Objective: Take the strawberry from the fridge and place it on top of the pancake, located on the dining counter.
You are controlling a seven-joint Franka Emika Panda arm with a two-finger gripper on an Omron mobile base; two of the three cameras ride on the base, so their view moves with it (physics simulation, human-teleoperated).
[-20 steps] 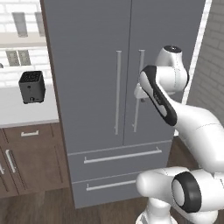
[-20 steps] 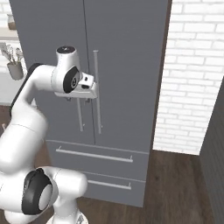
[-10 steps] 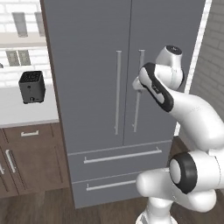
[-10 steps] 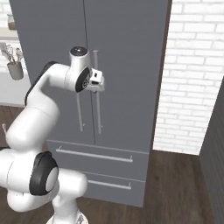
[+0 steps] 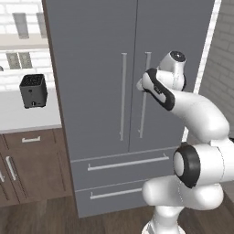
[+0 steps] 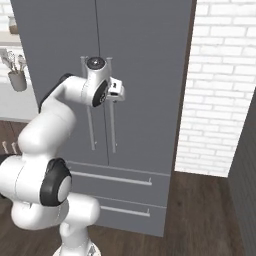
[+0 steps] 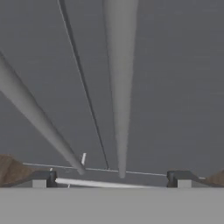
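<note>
1. Grey and matte, the tall double-door fridge (image 5: 105, 91) stands shut in front of me, its two doors meeting at a thin dark seam, with two drawers stacked below them.
2. Two long thin vertical bar handles flank that seam: the left door's handle (image 5: 122, 97) and the right door's handle (image 5: 143, 96).
3. My two-finger gripper (image 6: 119, 93) is up at the top part of the right door's handle, level with my white wrist.
4. Seen from my hand, my jaws are spread wide, with one dark fingertip (image 7: 43, 176) low on the left and the other low on the right.
5. From that same camera the right door's handle (image 7: 120, 83) runs between my fingertips, and the left door's handle (image 7: 37, 116) slants off to one side.
6. I hold nothing; whether a finger touches the bar I cannot tell.
7. A white worktop (image 5: 27, 116) on brown cabinets adjoins the fridge's left side, and a small black toaster (image 5: 33, 90) sits on it near its back edge.
8. A white brick wall (image 6: 220, 85) rises just right of the fridge.
</note>
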